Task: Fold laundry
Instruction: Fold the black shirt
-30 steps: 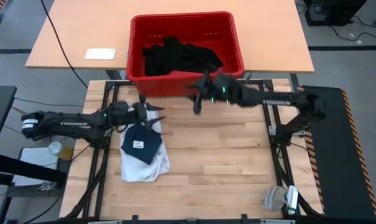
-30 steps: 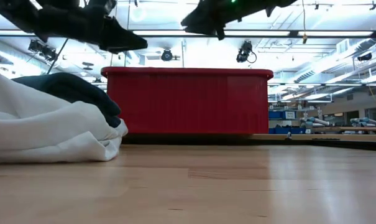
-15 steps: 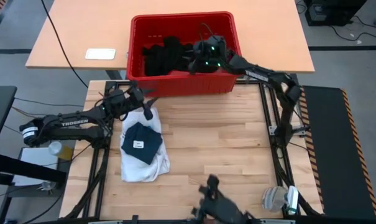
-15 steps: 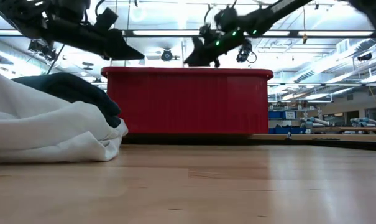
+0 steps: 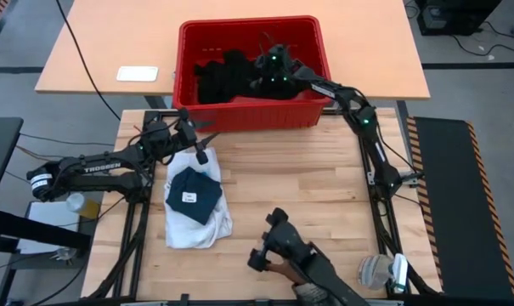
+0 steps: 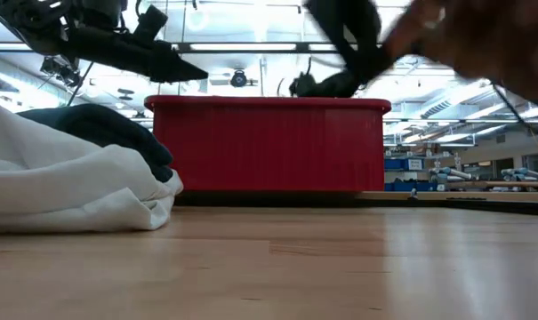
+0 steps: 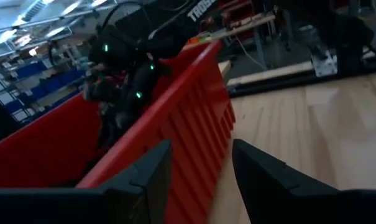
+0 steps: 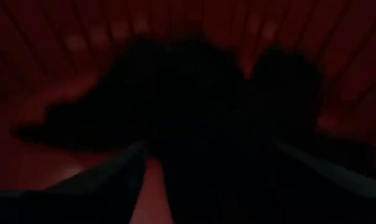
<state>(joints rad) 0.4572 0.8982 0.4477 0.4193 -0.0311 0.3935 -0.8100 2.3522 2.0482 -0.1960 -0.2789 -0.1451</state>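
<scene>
Currently right gripper [image 5: 269, 72] is reaching into red crate [image 5: 316, 51], jaws apart over black garments [image 5: 227, 76]; nxt: close on one. Left gripper [image 5: 197, 140] is waiting beside crate, jaws apart, empty.

At the top centre of your overhead view sits a bright red plastic crate [image 5: 190, 51] holding a heap of black garments [image 5: 227, 75]. Both arms are dark, almost black, and small green lights glow on the right gripper [image 5: 273, 68] inside the crate. In the lower left, a white shirt [image 5: 184, 228] lies on the pale, striped wood table [image 5: 324, 204], with a dark navy folded piece [image 5: 194, 194] on top carrying 1 small white label. In the upper left, a white flat object [image 5: 137, 74] rests on the tan desk [image 5: 112, 34].
</scene>
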